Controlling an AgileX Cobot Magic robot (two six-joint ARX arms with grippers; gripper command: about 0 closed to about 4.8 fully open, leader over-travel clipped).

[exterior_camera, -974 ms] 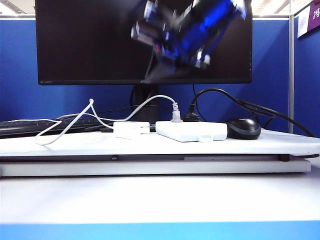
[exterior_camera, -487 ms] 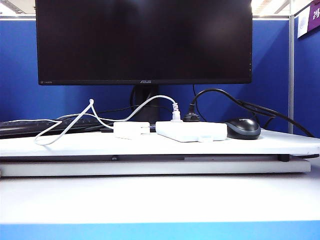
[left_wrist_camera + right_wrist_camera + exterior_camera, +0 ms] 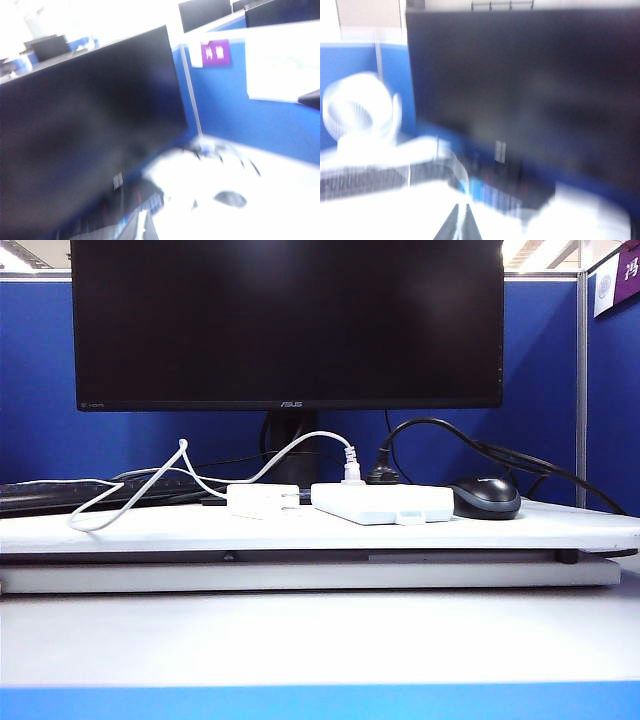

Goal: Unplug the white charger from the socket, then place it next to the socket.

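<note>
White charger (image 3: 262,500) lies on the white desk board (image 3: 320,528), just left of the socket (image 3: 383,502), prongs pointing at the strip's left end. Looks unplugged with a small gap between block and strip, though from this low angle the prongs could be touching the edge; hard to say. Thin white cable (image 3: 140,488) runs off the charger's left side and loops over the board toward the keyboard (image 3: 60,492). Socket lies flat, small tab on its front edge. Two plugs stand in its back row: a white-grey plug (image 3: 351,471) with a white cord arcing left, and a black plug (image 3: 381,473) with a black cord arcing right. Black mouse (image 3: 486,496) sits just right of the socket. Black monitor (image 3: 287,322) behind, blue partition behind that.

No arm or gripper shows in the exterior view. Both wrist views are heavily motion-blurred. Left wrist view: monitor, blue partition with a purple label (image 3: 216,52), the mouse as a grey blob; a dark sliver at the frame edge may be the left gripper (image 3: 143,227), can't tell its state. Right wrist view: monitor, a white fan (image 3: 360,112), and the right gripper (image 3: 458,225) as a dark narrow wedge, fingers pressed together, holding nothing.
</note>
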